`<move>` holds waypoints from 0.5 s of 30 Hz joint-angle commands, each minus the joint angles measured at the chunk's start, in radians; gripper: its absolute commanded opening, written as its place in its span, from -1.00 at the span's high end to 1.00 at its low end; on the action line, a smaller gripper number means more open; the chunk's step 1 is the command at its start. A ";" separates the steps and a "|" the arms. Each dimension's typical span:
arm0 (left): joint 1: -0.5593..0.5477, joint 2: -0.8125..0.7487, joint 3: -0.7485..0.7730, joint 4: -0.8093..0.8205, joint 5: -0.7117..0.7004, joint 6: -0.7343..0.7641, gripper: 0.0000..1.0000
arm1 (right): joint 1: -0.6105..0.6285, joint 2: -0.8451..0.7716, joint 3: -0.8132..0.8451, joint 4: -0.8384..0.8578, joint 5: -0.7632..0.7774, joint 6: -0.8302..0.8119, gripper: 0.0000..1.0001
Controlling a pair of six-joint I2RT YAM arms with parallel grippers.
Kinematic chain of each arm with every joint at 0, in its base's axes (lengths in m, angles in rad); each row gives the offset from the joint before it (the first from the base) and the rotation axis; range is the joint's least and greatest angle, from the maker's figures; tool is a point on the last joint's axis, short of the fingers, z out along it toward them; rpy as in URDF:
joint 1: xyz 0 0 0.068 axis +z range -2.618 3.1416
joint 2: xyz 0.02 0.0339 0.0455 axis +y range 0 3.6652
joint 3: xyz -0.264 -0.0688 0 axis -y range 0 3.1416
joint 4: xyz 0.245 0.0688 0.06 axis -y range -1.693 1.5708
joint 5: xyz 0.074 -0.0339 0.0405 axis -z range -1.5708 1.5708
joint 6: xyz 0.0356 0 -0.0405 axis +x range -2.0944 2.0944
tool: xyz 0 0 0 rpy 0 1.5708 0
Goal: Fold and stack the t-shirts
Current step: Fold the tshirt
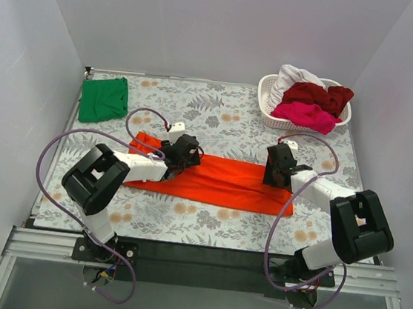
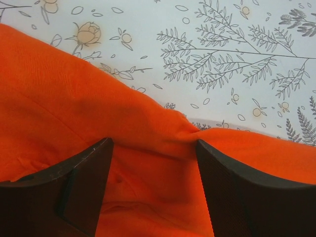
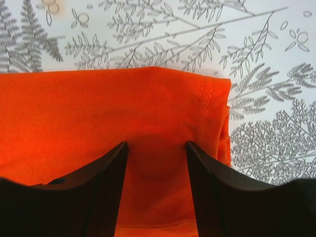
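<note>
Two parted tools, left tool (image 2: 153, 143), right tool (image 3: 156, 144), orange-red t-shirt (image 1: 225, 183) beneath both

Layout of t-shirts, basket and tools on the tabletop (image 1: 225, 123).
The spread t-shirt (image 1: 225, 183) lies as a long band across the middle of the tabletop, running left to right. The left tool (image 1: 184, 154) stands over its left part at the far edge, and the right tool (image 1: 276, 166) over its right end. The folded t-shirt (image 1: 104, 99) lies in the far left corner, well apart. The basket (image 1: 274, 120) sits in the far right corner, with the heaped t-shirts (image 1: 313, 99) in it.
</note>
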 commanded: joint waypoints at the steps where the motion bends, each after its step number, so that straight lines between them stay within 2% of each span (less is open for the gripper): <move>1: -0.001 -0.045 -0.041 -0.075 -0.065 -0.036 -0.28 | -0.040 0.080 0.038 0.030 -0.001 -0.016 0.07; 9: 0.000 0.109 0.065 0.000 -0.042 0.035 -0.31 | -0.092 0.266 0.200 0.051 0.001 -0.051 0.08; 15: 0.022 0.209 0.231 0.002 -0.039 0.116 -0.33 | -0.140 0.332 0.285 0.051 -0.014 -0.082 0.08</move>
